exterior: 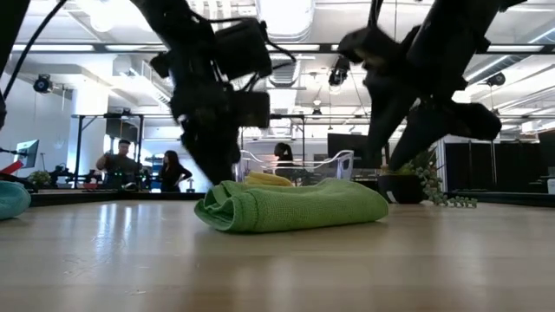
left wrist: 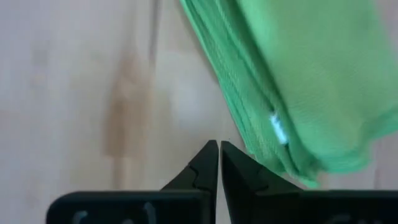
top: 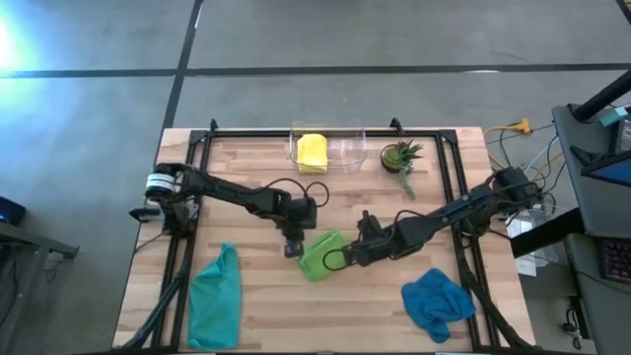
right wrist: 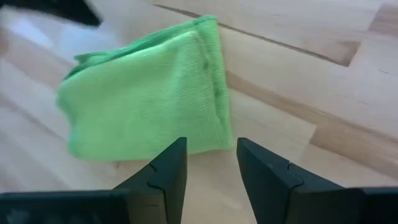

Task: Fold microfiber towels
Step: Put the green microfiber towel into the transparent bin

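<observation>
Left gripper [left wrist: 219,163] pinched fully closed, empty, low over bare table [top: 266,286], arm reaching in from table's left edge. Lime green towel [top: 321,254] folded, just beside its tips, not touched. Right gripper [right wrist: 211,163] part open, empty, angled down from the towel's opposite side, towel edge directly ahead of fingertips.

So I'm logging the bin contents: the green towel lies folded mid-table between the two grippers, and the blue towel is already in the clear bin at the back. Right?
Not quite. The towel in the clear bin is the yellow towel; the high view shows the blue towel lying crumpled on the table near the front right. The green towel does lie folded mid-table between the left gripper and right gripper.
</observation>
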Controlling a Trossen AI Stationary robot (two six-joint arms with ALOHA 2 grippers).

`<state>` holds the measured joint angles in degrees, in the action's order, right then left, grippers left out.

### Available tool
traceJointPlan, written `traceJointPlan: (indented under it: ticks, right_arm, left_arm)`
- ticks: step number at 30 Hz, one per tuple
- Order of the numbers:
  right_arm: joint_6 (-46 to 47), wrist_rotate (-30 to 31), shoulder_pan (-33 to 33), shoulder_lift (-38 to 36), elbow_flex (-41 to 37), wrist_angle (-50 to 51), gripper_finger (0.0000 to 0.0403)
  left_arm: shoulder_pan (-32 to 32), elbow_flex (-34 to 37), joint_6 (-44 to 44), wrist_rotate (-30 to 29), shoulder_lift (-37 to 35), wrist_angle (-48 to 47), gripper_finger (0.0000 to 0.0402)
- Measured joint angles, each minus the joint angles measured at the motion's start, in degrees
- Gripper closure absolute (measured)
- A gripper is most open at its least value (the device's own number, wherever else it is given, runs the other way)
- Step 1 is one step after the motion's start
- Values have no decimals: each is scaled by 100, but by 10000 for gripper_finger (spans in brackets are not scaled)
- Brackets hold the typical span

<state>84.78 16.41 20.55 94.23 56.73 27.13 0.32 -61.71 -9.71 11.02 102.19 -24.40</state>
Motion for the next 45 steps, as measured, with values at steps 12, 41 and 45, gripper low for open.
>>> traceJointPlan:
  ticks: [12, 41, 45]
  right_arm:
    - [-828, 65, 29, -83, -51, -836, 266]
    - [-1035, -335, 70, -56, -94, -1252, 266]
    - [-1039, -359, 70, -79, -96, -1260, 266]
  left_arm:
    - [-201, 4, -774, 679, -603, -36, 398]
    - [482, 1394, -3232, 1745, -498, 1963, 82]
    - [507, 1410, -3349, 1866, -304, 1998, 77]
